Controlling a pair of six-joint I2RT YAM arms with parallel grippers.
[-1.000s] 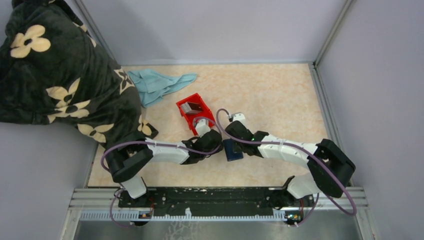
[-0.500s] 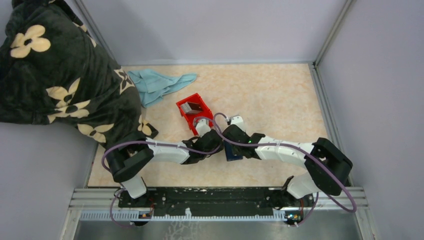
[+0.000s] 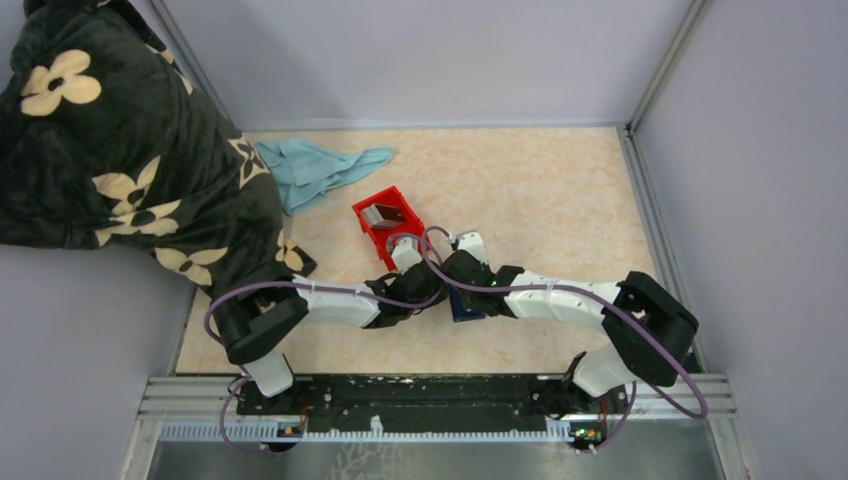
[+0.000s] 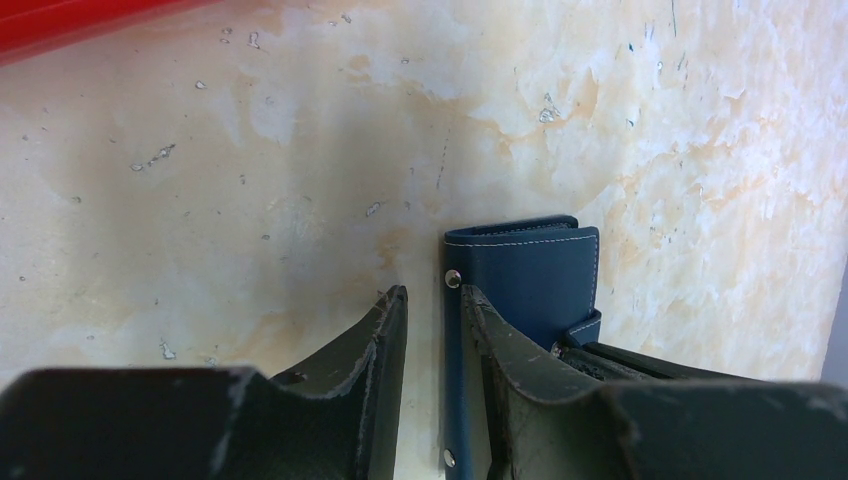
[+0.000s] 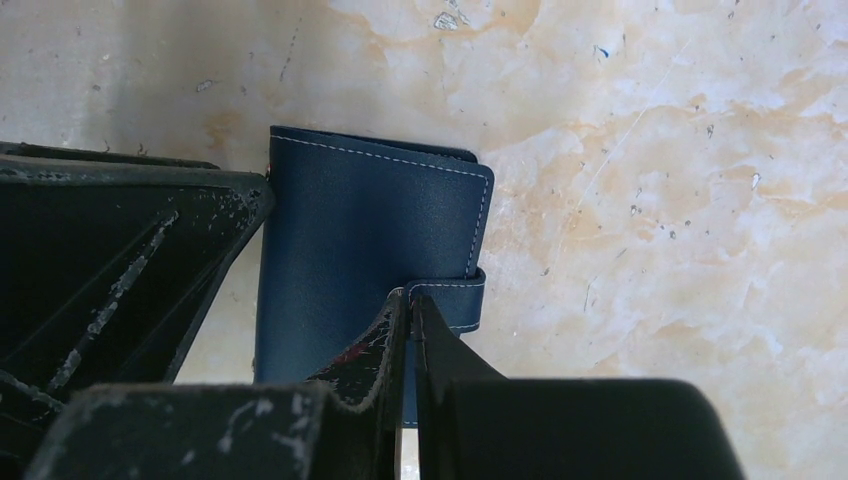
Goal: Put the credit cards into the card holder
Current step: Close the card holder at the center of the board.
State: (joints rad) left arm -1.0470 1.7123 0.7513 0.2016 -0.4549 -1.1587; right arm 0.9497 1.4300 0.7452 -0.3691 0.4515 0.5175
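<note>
The card holder [image 5: 370, 220], a navy wallet, lies folded shut on the marbled table between both arms [image 3: 463, 305]. My right gripper [image 5: 411, 295] is shut, its tips resting at the left end of the snap tab [image 5: 452, 300]. My left gripper [image 4: 435, 295] stands open astride the riveted edge of the card holder [image 4: 535, 270]. Its right finger lies against that edge, and bare table shows beside the left finger. The credit cards [image 3: 379, 213] lie in the red bin [image 3: 400, 197] just behind the grippers.
A teal cloth [image 3: 320, 168] lies at the back left of the table. A dark floral blanket [image 3: 110, 150] hangs over the left wall and onto the table. The red bin's edge [image 4: 60, 20] shows at the top left of the left wrist view.
The right arm has moved only slightly left, its shut gripper staying over the card holder. The left arm and the card holder have stayed put.
</note>
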